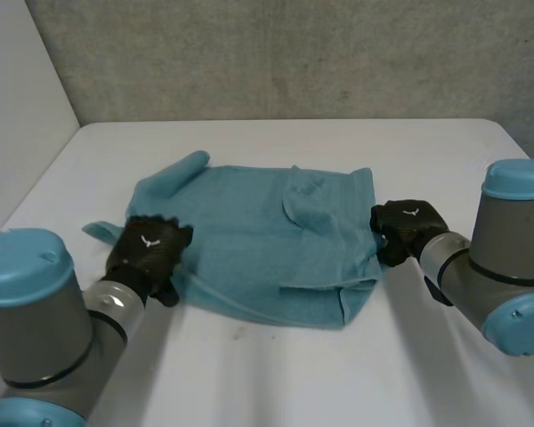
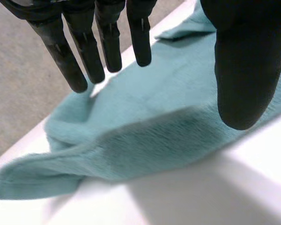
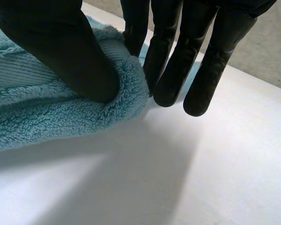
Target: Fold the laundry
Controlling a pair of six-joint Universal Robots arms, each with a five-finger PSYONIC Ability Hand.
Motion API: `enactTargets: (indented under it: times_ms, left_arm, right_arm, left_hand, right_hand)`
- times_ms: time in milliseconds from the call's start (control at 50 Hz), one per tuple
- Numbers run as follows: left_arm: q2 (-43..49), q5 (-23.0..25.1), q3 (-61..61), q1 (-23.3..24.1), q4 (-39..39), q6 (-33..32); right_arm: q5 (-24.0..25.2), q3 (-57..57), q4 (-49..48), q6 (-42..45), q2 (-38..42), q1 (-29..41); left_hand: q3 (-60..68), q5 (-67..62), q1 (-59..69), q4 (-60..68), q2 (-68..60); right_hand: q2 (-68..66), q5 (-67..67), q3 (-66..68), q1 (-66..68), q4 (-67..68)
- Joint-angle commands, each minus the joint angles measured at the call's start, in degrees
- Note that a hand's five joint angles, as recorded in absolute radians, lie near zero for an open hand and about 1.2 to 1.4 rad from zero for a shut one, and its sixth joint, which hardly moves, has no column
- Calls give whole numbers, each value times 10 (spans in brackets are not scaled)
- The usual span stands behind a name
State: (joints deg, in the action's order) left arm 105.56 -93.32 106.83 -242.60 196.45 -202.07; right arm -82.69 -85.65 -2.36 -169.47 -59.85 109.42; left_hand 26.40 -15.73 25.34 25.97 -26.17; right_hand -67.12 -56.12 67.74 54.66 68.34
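Teal towel (image 1: 267, 245), left robot hand (image 1: 147, 247) spread above — right robot hand (image 1: 408, 227) pinching edge

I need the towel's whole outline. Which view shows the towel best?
Head view: the whole towel, with left hand and right hand at its ends. Each wrist view shows the edge by its own hand.

Lab: bare white table (image 1: 276, 374), grey wall (image 1: 294, 53).
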Motion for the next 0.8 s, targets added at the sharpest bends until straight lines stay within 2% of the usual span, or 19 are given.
enactTargets:
  times_ms: [20,100,120,180,200,280,400,420,540,660,700,720,740,760,780,800]
  left_arm:
    - [-38,33,-19,-61,-11,-3]
    - [-40,116,-14,-117,-13,-3]
    - [-40,155,-11,-140,-13,-3]
    - [-38,216,-8,-178,-13,-5]
    - [-35,253,-12,-204,-13,-6]
    - [-15,319,-28,-253,-13,-21]
    - [17,347,-53,-287,-19,-72]
    - [35,350,-61,-298,-19,-102]
    - [95,351,-90,-303,-19,-154]
    - [147,350,-103,-305,-14,-173]
    - [153,349,-104,-304,-11,-171]
    - [158,350,-107,-304,-8,-167]
    - [158,350,-107,-304,-8,-167]
    - [158,349,-109,-304,-6,-166]
    - [158,348,-113,-303,-2,-164]
    - [156,347,-113,-302,4,-163]
  right_arm:
    - [1,-7,-3,-3,-4,-11]
    - [1,-11,-6,-3,-2,-11]
    - [1,-13,-7,-3,-2,-11]
    - [2,-14,-8,-3,-2,-11]
    - [2,-14,-10,-3,-2,-11]
    - [3,-14,-12,-3,-2,-11]
    - [15,-16,-12,-3,0,-11]
    - [17,-16,-12,-3,0,-10]
    - [21,-20,-12,-3,3,-8]
    - [20,-24,-12,-3,3,-8]
    - [20,-25,-12,-3,3,-8]
    - [20,-25,-12,-3,3,-9]
    - [20,-25,-12,-3,3,-9]
    - [21,-24,-12,-3,3,-9]
    - [22,-24,-12,-2,3,-10]
    - [23,-22,-9,-1,2,-10]
  left_hand:
    - [-27,21,-17,-23,25]
    - [-22,16,-12,-18,20]
    - [-19,12,-8,-15,17]
    - [-9,2,2,-5,6]
    - [-5,-1,5,-1,3]
    - [58,-65,69,63,-61]
    - [80,-87,91,85,-83]
    - [75,-82,86,80,-78]
    - [75,-82,86,80,-78]
    - [90,-97,101,95,-93]
    - [161,-167,171,165,-163]
    - [298,-304,308,302,-300]
    - [299,-306,310,303,-301]
    - [367,-374,378,372,-370]
    - [498,-505,508,502,-500]
    - [536,-542,546,540,-538]
  right_hand:
    - [-129,-139,123,253,117]
    - [-129,-139,123,253,117]
    - [-129,-139,123,253,117]
    - [-129,-139,123,253,117]
    - [-129,-139,123,253,117]
    - [-129,-139,123,253,117]
    - [-129,-139,123,253,117]
    - [-129,-139,123,253,117]
    - [-129,-139,123,253,117]
    - [-129,-139,123,253,117]
    - [-129,-139,123,253,117]
    - [-129,-139,123,253,117]
    - [-129,-139,123,253,117]
    - [-129,-139,123,253,117]
    - [-129,-139,123,253,117]
    - [-129,-139,123,253,117]
